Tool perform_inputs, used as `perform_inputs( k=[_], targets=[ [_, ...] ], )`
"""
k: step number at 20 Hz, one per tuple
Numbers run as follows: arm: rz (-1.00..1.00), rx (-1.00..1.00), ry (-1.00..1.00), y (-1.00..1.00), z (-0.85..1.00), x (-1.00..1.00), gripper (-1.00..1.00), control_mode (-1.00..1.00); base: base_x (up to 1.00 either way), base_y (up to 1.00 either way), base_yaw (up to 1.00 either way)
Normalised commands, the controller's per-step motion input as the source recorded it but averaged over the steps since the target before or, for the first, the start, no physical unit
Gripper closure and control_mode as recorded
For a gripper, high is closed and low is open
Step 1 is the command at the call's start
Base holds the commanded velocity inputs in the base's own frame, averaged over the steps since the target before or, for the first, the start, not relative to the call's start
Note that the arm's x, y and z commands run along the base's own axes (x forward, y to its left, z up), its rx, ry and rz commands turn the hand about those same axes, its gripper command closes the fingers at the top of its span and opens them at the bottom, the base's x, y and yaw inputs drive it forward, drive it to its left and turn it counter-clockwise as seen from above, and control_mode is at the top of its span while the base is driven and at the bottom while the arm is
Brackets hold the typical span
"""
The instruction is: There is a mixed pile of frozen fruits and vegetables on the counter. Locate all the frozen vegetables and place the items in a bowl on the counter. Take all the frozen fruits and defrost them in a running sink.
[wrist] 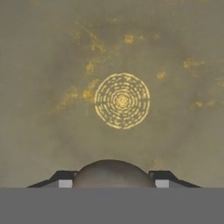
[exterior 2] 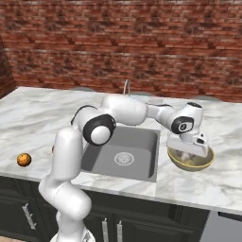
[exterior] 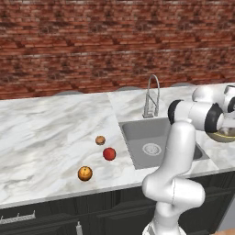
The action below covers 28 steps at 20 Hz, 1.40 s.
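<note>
My gripper (exterior 2: pixel 187 153) hangs down inside the tan-gold bowl (exterior 2: pixel 204 160) on the counter right of the sink. In the hand view a rounded beige-grey mushroom (wrist: pixel 111 173) sits between the dark fingertips (wrist: pixel 63 177), so the gripper (wrist: pixel 111 180) is shut on it just above the bowl's pale floor (wrist: pixel 52 65) with its gold ring mark. On the marble left of the sink (exterior: pixel 151 142) lie a small brownish-orange ball (exterior: pixel 100 140), a glossy red ball (exterior: pixel 109 153) and a larger orange ball (exterior: pixel 85 173) with dark marks.
A tall curved chrome faucet (exterior: pixel 151 96) stands behind the steel basin with its round drain (exterior 2: pixel 124 159). A brick wall backs the counter (exterior: pixel 46 133). Dark cabinets run below the front edge. My arm reaches across the sink.
</note>
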Motion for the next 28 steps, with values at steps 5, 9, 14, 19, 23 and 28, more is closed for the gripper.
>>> perform_inputs(
  k=[5,9,14,19,23,28],
  targets=[
    [0.00,0.00,0.00,-0.01,0.01,0.00,-1.00,-1.00,0.00,0.00,0.00],
    [0.00,-0.04,0.01,0.00,0.24,-0.01,-1.00,-1.00,0.00,0.00,0.00],
    [0.00,-0.04,-0.02,0.08,0.56,-0.23,-1.00,-1.00,0.00,0.00,0.00],
    [-0.01,0.01,-0.12,0.41,0.66,-0.46,-1.00,-1.00,0.00,0.00,0.00],
    [-0.02,0.00,-0.14,0.80,0.66,-0.60,-1.00,-1.00,0.00,0.00,0.00],
    [-0.03,0.00,-0.15,0.94,0.55,-0.56,-1.00,-1.00,0.00,0.00,0.00]
  ],
)
